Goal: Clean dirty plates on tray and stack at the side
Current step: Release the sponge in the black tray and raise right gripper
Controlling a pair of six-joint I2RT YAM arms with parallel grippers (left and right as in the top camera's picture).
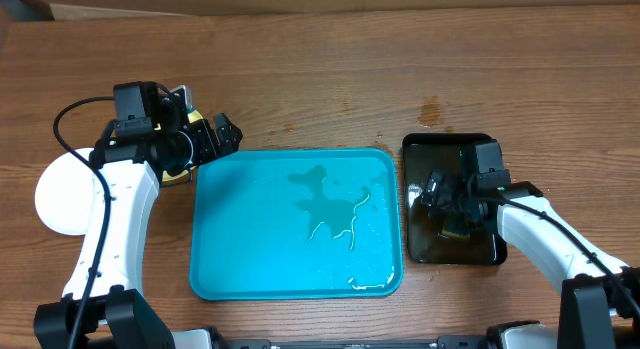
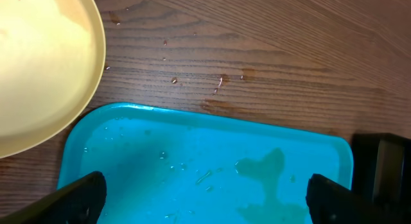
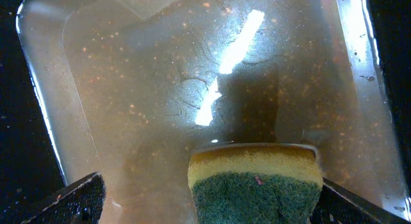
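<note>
White plate (image 1: 62,197) shows in overhead view only.

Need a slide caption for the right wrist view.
Yellow-green sponge inside the open right claw, over murky water in the black tray.

We see the turquoise tray (image 1: 250,259) lying flat mid-worktop, wet with a dark puddle. A pale yellow plate (image 2: 38,63) sits just beside its far left corner. A white plate (image 1: 62,194) rests further left, apart.
</note>
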